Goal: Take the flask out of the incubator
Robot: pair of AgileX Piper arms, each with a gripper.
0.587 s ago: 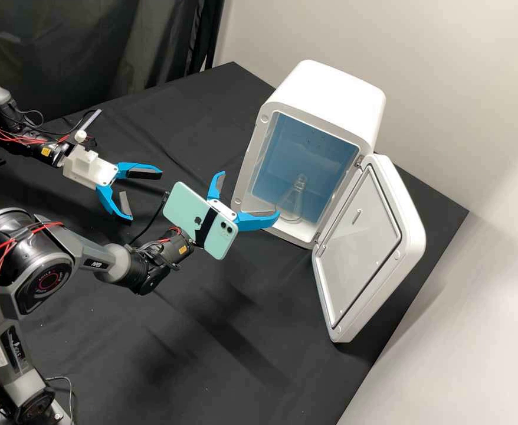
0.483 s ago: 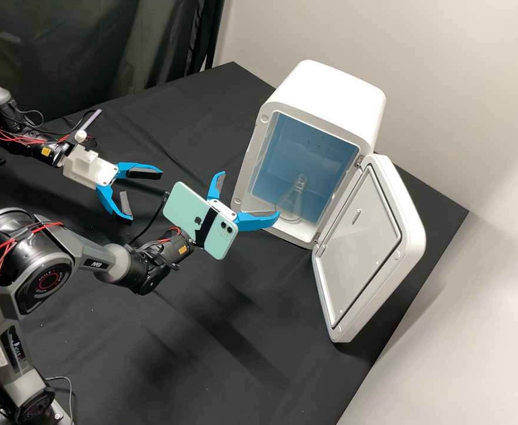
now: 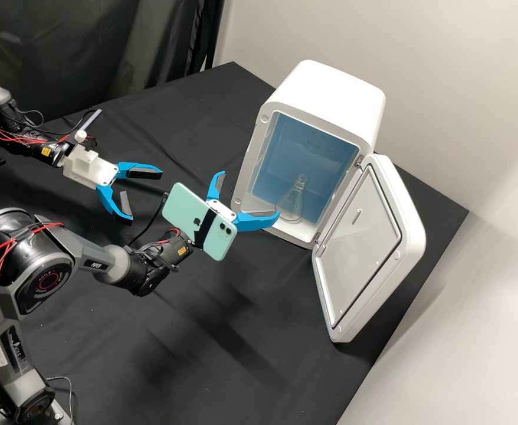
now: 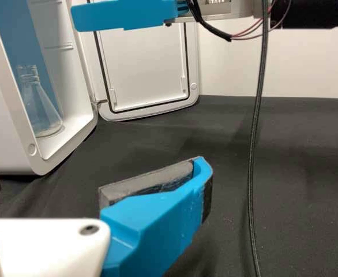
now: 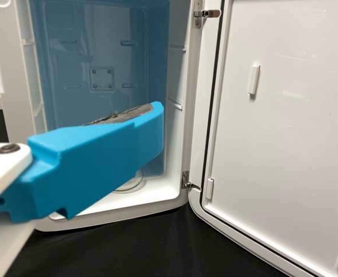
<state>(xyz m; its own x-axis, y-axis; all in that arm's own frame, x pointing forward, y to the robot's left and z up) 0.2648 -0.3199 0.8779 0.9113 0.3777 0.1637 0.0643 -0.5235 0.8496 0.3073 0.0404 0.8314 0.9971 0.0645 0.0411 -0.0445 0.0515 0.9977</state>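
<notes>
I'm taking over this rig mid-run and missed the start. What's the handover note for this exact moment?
Right gripper: open, empty, at the mouth of the incubator, just short of the flask.
Left gripper: open, empty, above the bench, farther back from the incubator.
Flask: upright on the incubator floor, ungrasped.
Door: swung wide open.
Done: door open, right gripper lined up at the opening.
Left: reach in, close on the flask, draw it out.
</notes>
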